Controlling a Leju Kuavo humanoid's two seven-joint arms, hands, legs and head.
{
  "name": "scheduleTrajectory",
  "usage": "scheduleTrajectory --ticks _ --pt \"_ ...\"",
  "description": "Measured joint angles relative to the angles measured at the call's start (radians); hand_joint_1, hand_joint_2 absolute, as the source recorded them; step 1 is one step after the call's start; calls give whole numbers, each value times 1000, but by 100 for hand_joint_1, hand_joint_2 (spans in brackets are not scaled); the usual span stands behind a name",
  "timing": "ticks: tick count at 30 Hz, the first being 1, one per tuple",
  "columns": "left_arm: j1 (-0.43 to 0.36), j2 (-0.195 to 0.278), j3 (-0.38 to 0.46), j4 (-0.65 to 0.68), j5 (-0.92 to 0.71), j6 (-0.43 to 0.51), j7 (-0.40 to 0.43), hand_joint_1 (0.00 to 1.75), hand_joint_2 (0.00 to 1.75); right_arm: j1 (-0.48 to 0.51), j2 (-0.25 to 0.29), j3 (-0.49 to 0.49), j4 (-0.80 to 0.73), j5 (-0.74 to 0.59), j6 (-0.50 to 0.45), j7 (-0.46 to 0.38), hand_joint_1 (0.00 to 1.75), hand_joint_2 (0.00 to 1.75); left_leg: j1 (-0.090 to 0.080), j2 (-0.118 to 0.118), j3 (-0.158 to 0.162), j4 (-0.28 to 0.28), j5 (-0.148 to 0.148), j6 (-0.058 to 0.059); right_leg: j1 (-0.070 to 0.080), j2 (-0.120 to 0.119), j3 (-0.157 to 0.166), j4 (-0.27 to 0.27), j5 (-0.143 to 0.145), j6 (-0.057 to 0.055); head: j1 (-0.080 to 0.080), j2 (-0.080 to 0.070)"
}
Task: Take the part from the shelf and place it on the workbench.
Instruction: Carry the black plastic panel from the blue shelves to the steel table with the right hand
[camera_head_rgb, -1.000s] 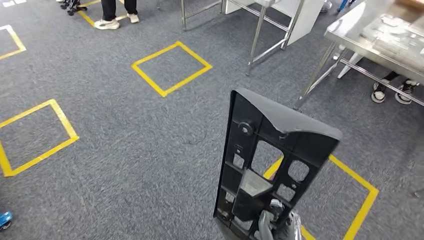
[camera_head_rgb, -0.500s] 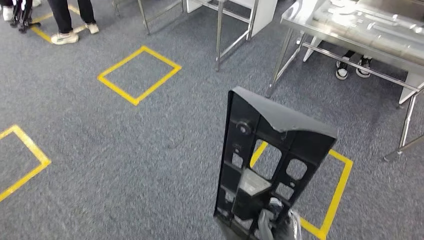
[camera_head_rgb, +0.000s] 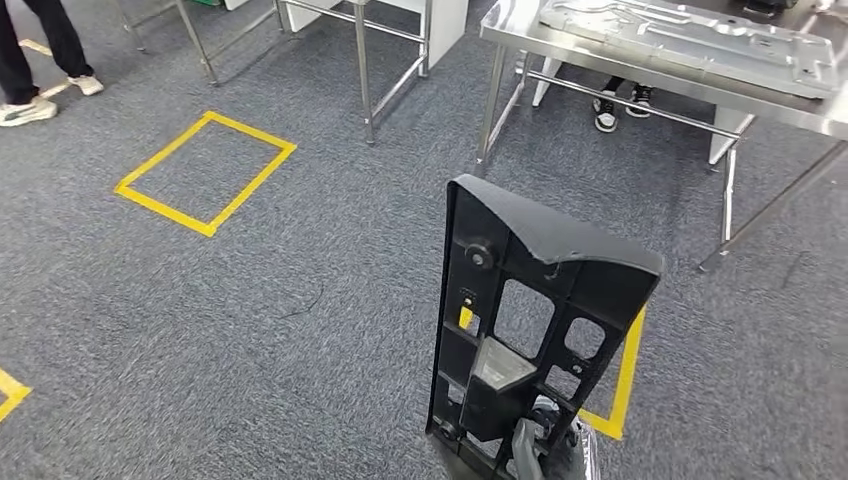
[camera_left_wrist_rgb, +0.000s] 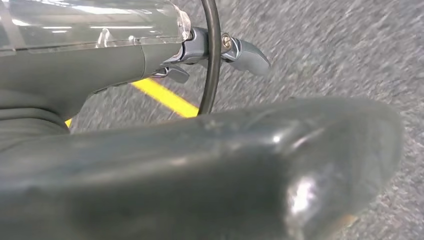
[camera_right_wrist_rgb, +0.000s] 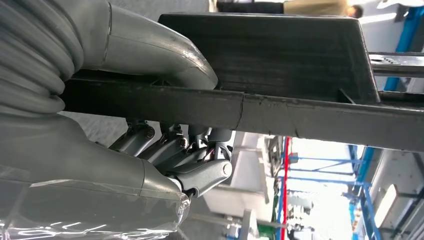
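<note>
Scene shifting: camera turning, workbench (camera_head_rgb: 560, 45) now nearer, ahead and right; floor squares sliding left.
Carry: advisable to be keeping the part upright and level while closing on the bench.
Right hand (camera_head_rgb: 548, 452): gripping the part's lower edge, thumb over, fingers under.
Left hand (camera_left_wrist_rgb: 165, 65): hanging, state unclear.
Part (camera_head_rgb: 535, 320): black moulded panel with cut-outs, being held upright above the carpet.
</note>
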Motion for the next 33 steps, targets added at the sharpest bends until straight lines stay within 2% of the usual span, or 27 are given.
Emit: scheduleTrajectory --ticks 2,3,4,5,6,7,9,11,13,14,16,18,19,20,21,22,23,24,25,26,29,31,33 --pt "3 0 0 0 0 0 0 0 0 -2 0 0 -1 0 -1 0 175 175 0 27 3 -5 0 6 -2 -55 -53 103 -53 11 0 0" --pt "4 0 0 0 0 1 1 0 0 -2 0 0 0 0 -1 0 175 175 -1 41 4 -6 -1 7 -6 -67 -87 163 -78 15 0 0" --pt "5 1 0 0 0 1 1 0 0 -1 0 0 0 0 -1 0 175 175 -1 55 4 -6 -3 6 -9 -73 -112 207 -89 18 0 0" --pt "5 1 0 0 0 1 1 0 0 0 -1 -1 0 0 -1 0 175 175 -1 69 6 -6 -6 5 -11 -77 -121 219 -83 19 0 0" --pt "4 1 0 0 0 1 1 0 0 1 -1 -1 0 0 -1 0 175 175 -1 81 10 -6 -9 4 -12 -81 -110 195 -59 19 0 0" --pt "3 0 0 0 0 0 1 0 0 2 -1 -1 0 0 -1 0 175 175 -1 92 14 -6 -13 2 -12 -89 -83 140 -23 18 0 0" --pt "2 -1 0 0 -1 -1 1 0 0 1 -1 -1 0 0 -1 1 175 175 -2 111 26 -8 -20 -3 -4 -130 -15 11 28 7 0 0" --pt "0 -2 0 0 -1 -2 1 0 0 1 -1 0 0 0 -1 1 175 175 -4 127 35 -12 -25 -13 8 -156 14 -47 36 -6 0 0" --pt "-3 -2 0 0 -1 -4 1 0 0 3 -1 0 -1 0 -3 2 175 175 -5 145 47 -22 -28 -26 12 -138 15 -54 36 -17 0 0" --pt "-5 -2 0 0 -1 -5 1 0 0 4 0 0 -1 0 -4 2 175 175 -4 145 54 -24 -32 -31 8 -127 20 -61 38 -22 0 0" --pt "-6 -2 0 0 -1 -7 0 0 0 5 0 2 -1 0 -6 2 175 175 -4 106 42 20 -65 -37 1 -107 33 -78 43 -34 0 0" --pt "-4 0 0 0 -1 -9 0 0 0 3 0 4 -1 0 -6 3 175 175 -3 56 -17 142 -123 -37 0 -84 40 -84 44 -44 0 0" --pt "-1 0 0 0 -1 -9 1 0 0 2 0 4 -1 0 -6 3 175 175 -3 48 -51 203 -142 -37 1 -71 41 -83 43 -48 0 0" --pt "1 0 0 0 -1 -9 1 0 0 2 0 5 -1 0 -7 3 175 175 -3 45 -76 241 -145 -37 3 -56 43 -81 41 -49 0 0" --pt "3 0 0 0 -1 -9 1 0 0 3 0 5 0 0 -7 4 175 175 -3 43 -86 242 -127 -37 5 -41 45 -79 38 -50 0 0" --pt "4 1 0 0 -1 -9 1 0 0 4 0 5 0 0 -7 4 175 175 -3 41 -77 206 -91 -34 6 -28 47 -75 35 -49 0 0" --pt "4 2 0 0 -1 -9 1 0 0 4 0 5 0 1 -9 4 175 175 -3 36 -57 142 -48 -31 6 -18 50 -70 30 -48 0 0" --pt "3 3 0 0 -1 -8 2 0 0 4 0 6 0 2 -12 5 175 175 -4 29 -37 83 -17 -26 8 -9 51 -63 24 -45 0 0" --pt "0 5 0 0 0 -8 2 0 0 4 0 6 0 4 -17 6 175 175 -6 22 -21 37 1 -22 8 -3 49 -57 20 -40 0 0" --pt "-2 5 0 0 0 -7 4 0 0 5 0 7 0 7 -24 8 175 175 -7 16 -13 13 5 -18 8 1 45 -51 16 -35 0 0" --pt "-6 5 0 0 0 -4 7 0 0 8 0 10 0 15 -43 15 175 175 -8 16 -9 0 6 -6 7 4 41 -49 13 -18 0 0" --pt "-5 4 0 0 1 -3 8 0 0 7 -1 13 0 18 -51 17 175 175 -2 22 -2 -11 11 6 7 -24 25 -12 -11 -6 0 0" --pt "-3 5 0 0 1 -3 9 0 0 5 -2 15 0 19 -57 17 175 175 -1 29 1 -16 9 12 0 -60 -31 96 -64 8 0 0"
